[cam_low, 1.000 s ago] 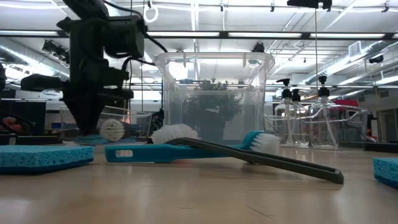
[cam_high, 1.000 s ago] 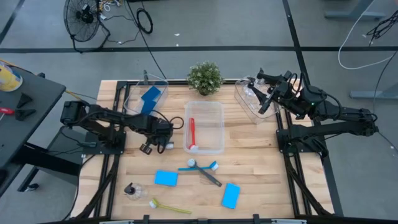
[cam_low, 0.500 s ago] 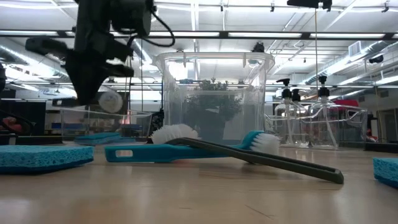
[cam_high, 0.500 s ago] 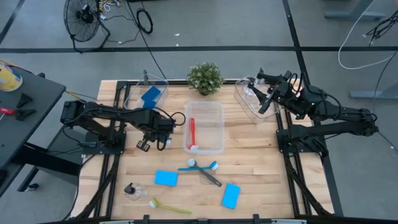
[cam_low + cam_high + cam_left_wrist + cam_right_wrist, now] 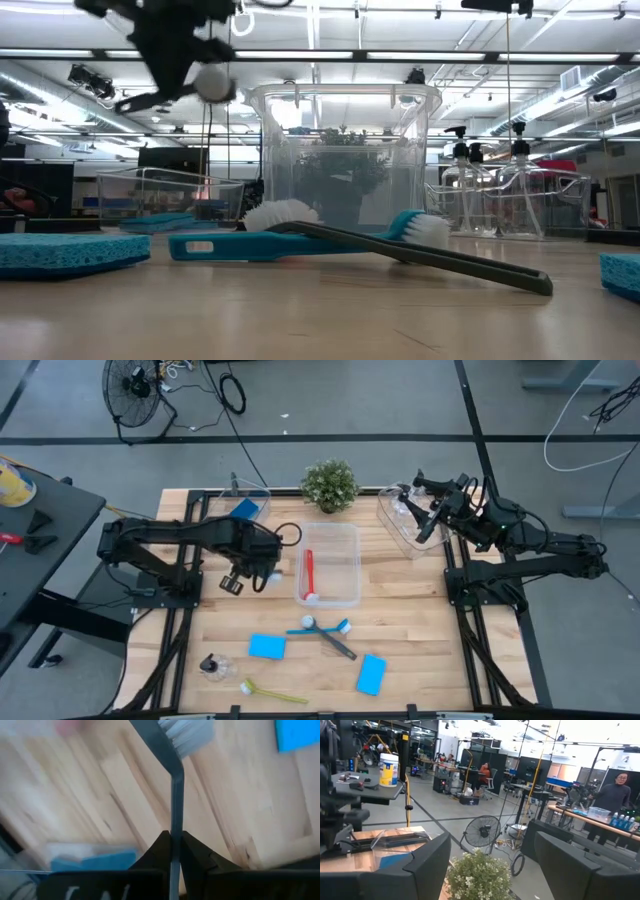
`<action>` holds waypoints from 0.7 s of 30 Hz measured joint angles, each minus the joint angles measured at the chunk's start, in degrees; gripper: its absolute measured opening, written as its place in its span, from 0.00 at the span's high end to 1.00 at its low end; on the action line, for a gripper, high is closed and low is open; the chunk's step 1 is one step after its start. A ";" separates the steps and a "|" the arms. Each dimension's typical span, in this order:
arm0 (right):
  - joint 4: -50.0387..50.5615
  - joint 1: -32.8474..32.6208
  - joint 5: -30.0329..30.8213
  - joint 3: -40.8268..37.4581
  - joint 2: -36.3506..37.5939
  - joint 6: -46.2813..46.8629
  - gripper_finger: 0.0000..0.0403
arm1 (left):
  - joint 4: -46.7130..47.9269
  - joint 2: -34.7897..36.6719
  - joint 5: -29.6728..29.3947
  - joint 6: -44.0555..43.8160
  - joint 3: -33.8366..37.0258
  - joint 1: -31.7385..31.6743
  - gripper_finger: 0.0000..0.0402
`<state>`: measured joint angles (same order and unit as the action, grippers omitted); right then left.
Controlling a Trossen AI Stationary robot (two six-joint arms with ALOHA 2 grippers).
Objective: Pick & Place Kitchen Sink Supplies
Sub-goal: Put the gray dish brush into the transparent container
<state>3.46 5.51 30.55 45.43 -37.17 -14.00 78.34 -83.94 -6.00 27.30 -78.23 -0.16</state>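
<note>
The left gripper point(image 5: 247, 575) hangs above the table, just left of the middle clear bin point(image 5: 329, 565), its fingers clenched on the thin handle of a grey brush point(image 5: 171, 780). The wrist view shows the slim shaft pinched between the two dark fingertips point(image 5: 159, 851), with the white bristle head angled out ahead. The brush looks light and stiff, a narrow hard-plastic stick that could swivel in so small a pinch; a hold on the handle well back from the head, as here, seems the sensible place, though the head's weight may tip it.

Compared with a second earlier, the gripper has lifted clear of the tabletop and moved toward the far side; in the low view the brush head point(image 5: 212, 84) now rides high near the bin's rim rather than low beside the blue sponge point(image 5: 62, 252).

The right gripper point(image 5: 425, 510) waits unchanged over the far right bin point(image 5: 400, 518), fingers spread and empty. A red brush point(image 5: 308, 573) lies in the middle bin; two crossed brushes point(image 5: 325, 632), sponges and a pump bottle point(image 5: 212, 665) remain on the near table.
</note>
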 joint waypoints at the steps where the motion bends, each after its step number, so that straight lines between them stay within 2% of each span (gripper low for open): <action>1: 0.00 -0.01 -0.04 0.00 0.00 0.00 0.27 | -0.19 0.00 0.00 0.17 -1.41 0.00 0.94; 5: -0.03 -0.01 -0.05 0.00 0.00 0.00 0.27 | -2.11 0.00 -0.37 0.98 -7.03 0.00 0.93; 10: -0.07 -0.01 -0.04 0.00 0.00 0.92 0.27 | -8.27 0.00 -0.20 8.19 -11.83 0.02 0.93; 21: -0.02 -0.01 -0.03 0.00 0.00 1.51 0.27 | -25.24 -0.50 1.09 24.64 -12.63 -0.02 0.93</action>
<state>3.44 5.50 30.52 45.43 -37.17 -12.49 53.10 -84.44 -4.91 51.95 -90.86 -0.19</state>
